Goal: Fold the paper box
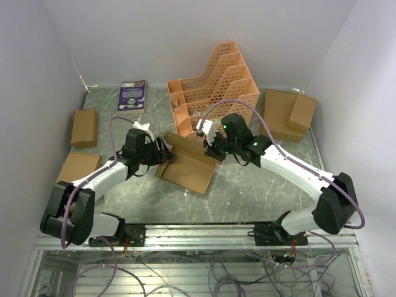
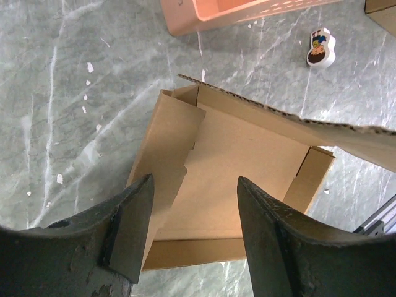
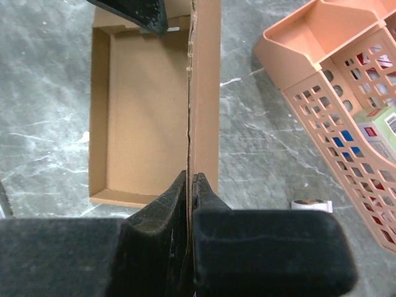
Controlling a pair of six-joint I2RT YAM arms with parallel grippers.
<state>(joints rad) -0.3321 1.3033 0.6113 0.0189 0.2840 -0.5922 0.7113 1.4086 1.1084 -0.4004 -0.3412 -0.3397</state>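
The paper box [image 1: 185,166], a shallow brown cardboard tray with its walls partly raised, lies mid-table. My right gripper [image 3: 192,179] is shut on the edge of its long upright flap [image 3: 204,74], which stands on edge along the tray's back side. My left gripper [image 2: 195,182] hovers open over the tray's near corner. Its left finger [image 2: 133,229] is beside the inward-leaning side flap [image 2: 167,148], and nothing sits between the fingers. In the top view the left gripper [image 1: 162,150] is at the box's left end and the right gripper [image 1: 213,148] at its back right.
An orange lattice file rack [image 1: 213,86] stands right behind the box. Ready-made cardboard boxes sit at the left [image 1: 83,127], near left [image 1: 77,167] and back right [image 1: 288,114]. A purple booklet [image 1: 132,94] lies at the back. A small figurine [image 2: 322,48] lies near the rack.
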